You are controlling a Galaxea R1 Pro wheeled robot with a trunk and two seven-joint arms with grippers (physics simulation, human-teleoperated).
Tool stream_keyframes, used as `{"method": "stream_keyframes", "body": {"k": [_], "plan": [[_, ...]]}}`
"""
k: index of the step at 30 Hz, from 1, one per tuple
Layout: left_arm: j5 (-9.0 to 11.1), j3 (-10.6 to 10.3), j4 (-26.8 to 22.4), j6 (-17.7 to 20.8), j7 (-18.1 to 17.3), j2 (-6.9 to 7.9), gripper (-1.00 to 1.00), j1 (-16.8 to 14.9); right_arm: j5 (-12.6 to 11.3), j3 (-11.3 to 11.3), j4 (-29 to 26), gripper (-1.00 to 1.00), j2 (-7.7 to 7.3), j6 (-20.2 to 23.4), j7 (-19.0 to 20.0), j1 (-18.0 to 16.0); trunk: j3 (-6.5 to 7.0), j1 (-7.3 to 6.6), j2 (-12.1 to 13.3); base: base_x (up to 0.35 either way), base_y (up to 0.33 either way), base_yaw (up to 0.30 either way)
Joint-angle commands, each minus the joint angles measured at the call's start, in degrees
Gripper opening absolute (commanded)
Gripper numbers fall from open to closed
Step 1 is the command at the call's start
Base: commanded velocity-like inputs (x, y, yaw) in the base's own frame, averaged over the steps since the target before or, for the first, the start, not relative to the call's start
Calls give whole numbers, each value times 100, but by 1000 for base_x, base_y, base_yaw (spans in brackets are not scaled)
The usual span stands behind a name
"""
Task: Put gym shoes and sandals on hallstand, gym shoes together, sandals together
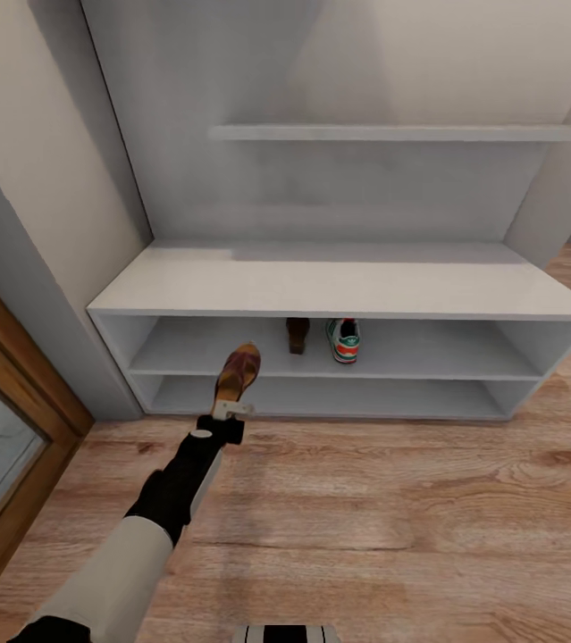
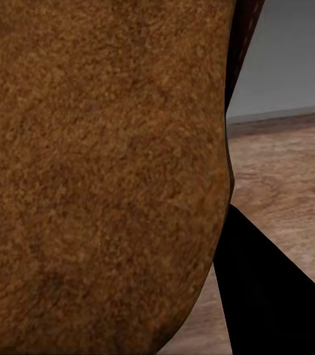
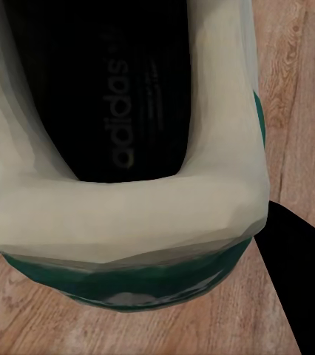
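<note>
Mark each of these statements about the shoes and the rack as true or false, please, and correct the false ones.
1. The left gripper holds a sandal in front of the hallstand. True.
2. One sandal and one gym shoe already stand on the upper tier. True.
3. The bench top carries a pair of shoes. False: it is bare; the shoes are on the tier below it.
4. The right wrist view shows a brown sandal. False: it shows a white and green gym shoe, seen close from above, over the corridor floor.
5. The held sandal already rests on the lower tier. False: it is in the air before the rack.
</note>
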Motion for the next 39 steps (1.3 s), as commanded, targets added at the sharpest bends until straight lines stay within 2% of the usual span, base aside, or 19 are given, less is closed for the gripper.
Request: {"method": "stream_keyframes", "body": {"k": [1,14,21,25,30,39], "plan": [[-50,-14,82,35,21,1,-100,-67,-26,-10,-5,-100,-1,27,9,-6,-5,-1,-2,0,0,0],[-49,-24,259,36,19,-1,-100,-326,-26,-10,-5,-100,-1,27,6,-6,-5,-1,-2,0,0,0],[-50,-50,276,33,18,1,-100,-337,-26,-10,-5,-100,-1,27,7,-6,-5,-1,-2,13,0,0],[-52,-84,498,24,17,1,-100,-337,-26,-10,-3,-100,-1,27,8,-6,-5,-1,-2,266,0,0],[-50,-92,555,12,18,6,-100,-337,-26,-10,-3,-100,-1,27,6,-6,-5,-1,-2,239,0,0],[-50,-101,572,17,18,8,-100,-337,-26,-10,-5,-100,-1,27,8,-6,-5,-1,-2,26,0,0]]}}
